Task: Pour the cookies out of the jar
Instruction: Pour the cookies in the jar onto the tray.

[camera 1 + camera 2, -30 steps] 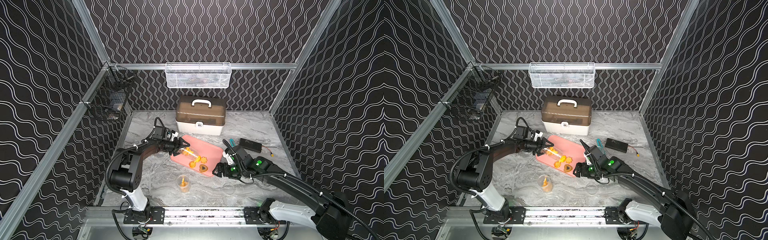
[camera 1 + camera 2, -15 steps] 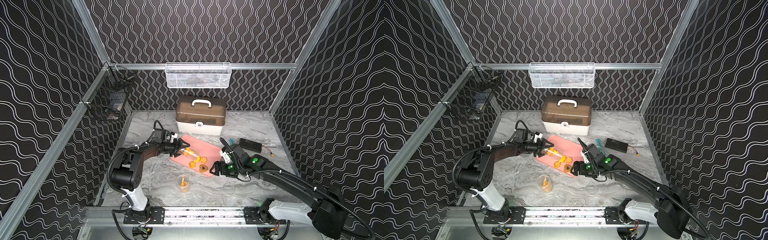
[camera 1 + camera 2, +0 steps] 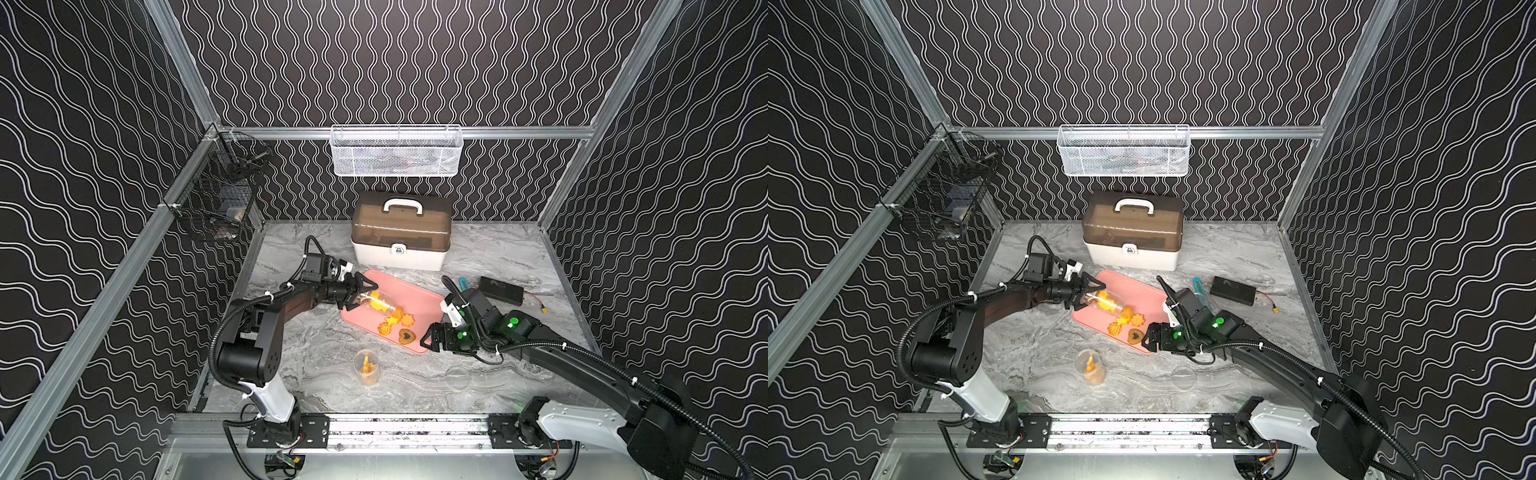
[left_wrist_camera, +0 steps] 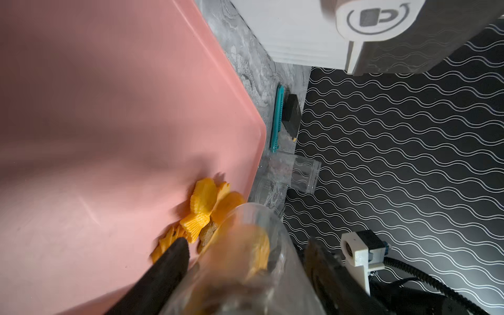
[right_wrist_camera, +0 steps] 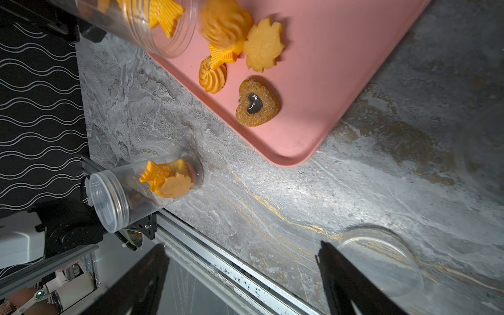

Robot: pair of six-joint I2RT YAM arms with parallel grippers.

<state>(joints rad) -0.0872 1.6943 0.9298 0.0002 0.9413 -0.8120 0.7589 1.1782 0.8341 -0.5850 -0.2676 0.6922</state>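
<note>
**Top views.** The left jaws clamp the closed end of the jar. The jar is tipped, with its mouth low over the pink tray at mid-counter. Some cookies lie on the tray just right of the mouth, and others are inside the jar (seen in both top views). The right jaws stand wide and empty at the tray's near right corner. A second jar, also holding cookies, stands upright nearer, apart from the tray. A clear lid lies to its right.

**Left wrist view.** Black fingers flank the jar, and cookies pile at its mouth on the tray.

**Right wrist view.** The right jaws are wide apart with nothing between them. The heart-shaped cookie lies slightly apart from the rest.
</note>
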